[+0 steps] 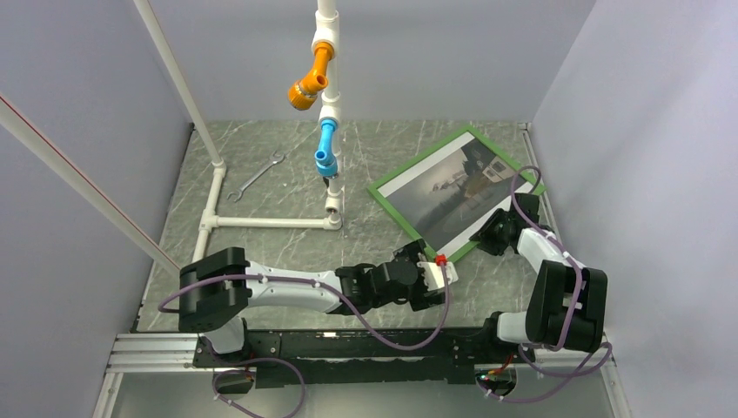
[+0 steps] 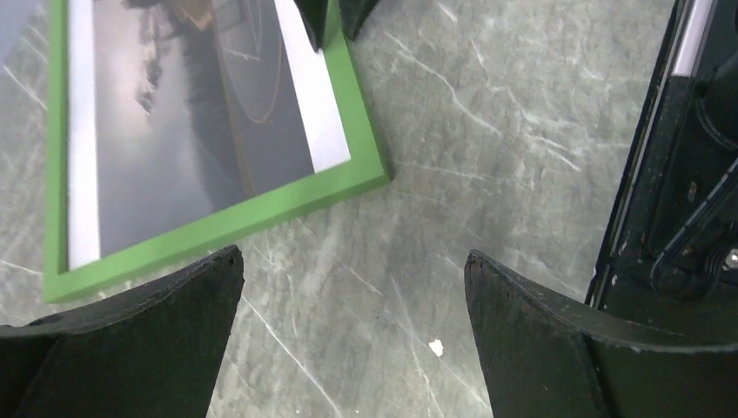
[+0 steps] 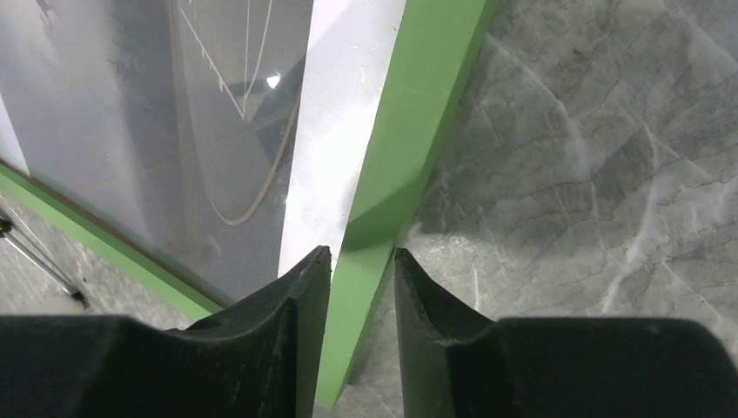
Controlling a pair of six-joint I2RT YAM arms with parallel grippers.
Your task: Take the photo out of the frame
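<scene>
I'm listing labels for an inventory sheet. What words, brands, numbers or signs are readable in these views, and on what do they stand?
No text can be read in any view.
The photo shows only a dark scene with pale curved lines, no lettering.
The frame, orange pipe fitting and blue pipe fitting show no marking.
Any stamp on the wrench is too small to tell.

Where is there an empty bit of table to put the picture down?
The biggest bare patch of table lies between the white pipe base and the left arm. Another sits between the upright pipe and the frame. It is crowded by the wrench and at the frame's near corner, around the left gripper and right gripper.
</scene>
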